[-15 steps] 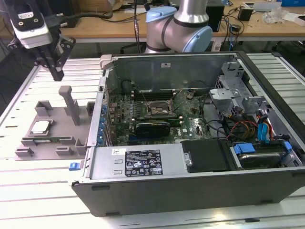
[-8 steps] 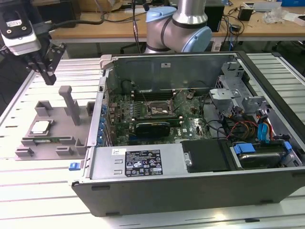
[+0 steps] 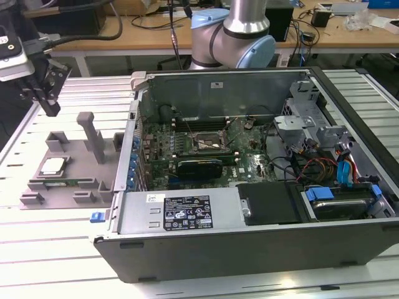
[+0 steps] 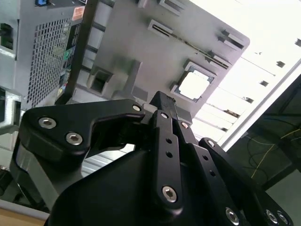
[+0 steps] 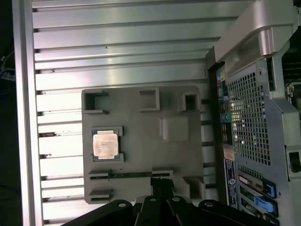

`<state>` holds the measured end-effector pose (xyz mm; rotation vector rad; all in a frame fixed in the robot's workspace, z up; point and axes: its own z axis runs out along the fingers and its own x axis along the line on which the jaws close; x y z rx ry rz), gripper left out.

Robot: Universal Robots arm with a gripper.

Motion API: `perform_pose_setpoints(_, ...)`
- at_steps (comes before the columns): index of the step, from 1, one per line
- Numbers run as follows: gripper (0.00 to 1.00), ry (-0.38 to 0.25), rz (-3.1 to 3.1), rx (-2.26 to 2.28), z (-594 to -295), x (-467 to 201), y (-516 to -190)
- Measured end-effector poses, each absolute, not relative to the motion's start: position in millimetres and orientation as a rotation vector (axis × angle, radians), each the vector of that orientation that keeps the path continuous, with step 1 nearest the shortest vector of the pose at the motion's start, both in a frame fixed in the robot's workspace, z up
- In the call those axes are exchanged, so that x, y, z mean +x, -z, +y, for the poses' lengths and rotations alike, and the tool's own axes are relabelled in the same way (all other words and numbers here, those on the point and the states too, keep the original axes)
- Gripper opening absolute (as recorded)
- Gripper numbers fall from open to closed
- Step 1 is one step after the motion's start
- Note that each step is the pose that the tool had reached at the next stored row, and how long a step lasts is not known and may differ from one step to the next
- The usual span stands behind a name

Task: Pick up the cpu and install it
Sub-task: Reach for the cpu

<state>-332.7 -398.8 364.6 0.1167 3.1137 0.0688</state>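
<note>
exterior view puts the cpu (image 3: 52, 166) lying flat in a square pocket of a grey holder tray (image 3: 80, 163), on the exterior view's left, its silver top facing up. in both wrist views the chip (image 4: 194, 85) (image 5: 104, 143) shows as a bright square with a thin pale rim, seated inside raised grey corners, with nothing touching it. a long thin memory stick (image 5: 127, 174) lies in a slot of the same tray (image 5: 141, 141), just beside the chip's pocket.

the gripper (image 3: 52, 109) hangs in the air above the far end of the tray, well apart from the cpu and not touching anything. its fingertips look pressed together with nothing between them; in both wrist views the dark tip (image 4: 162, 100) (image 5: 160, 181) reads as one block, its links converging on it.

the tray rests on a table of pale metal slats (image 3: 56, 249), close against the side of an open computer case (image 3: 249, 246). inside the case, the motherboard carries a square metal-framed socket (image 3: 207, 142) near its middle, with coloured cables and a drive bay toward the exterior view's right. the arm's blue-and-silver joint (image 3: 232, 37) stands behind the case.
</note>
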Motion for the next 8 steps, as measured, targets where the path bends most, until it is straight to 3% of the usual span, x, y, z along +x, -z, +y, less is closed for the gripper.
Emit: perform_pose_setpoints(8,0.11,-0.069,3.114,0.117,-398.8,-357.1,-357.9)
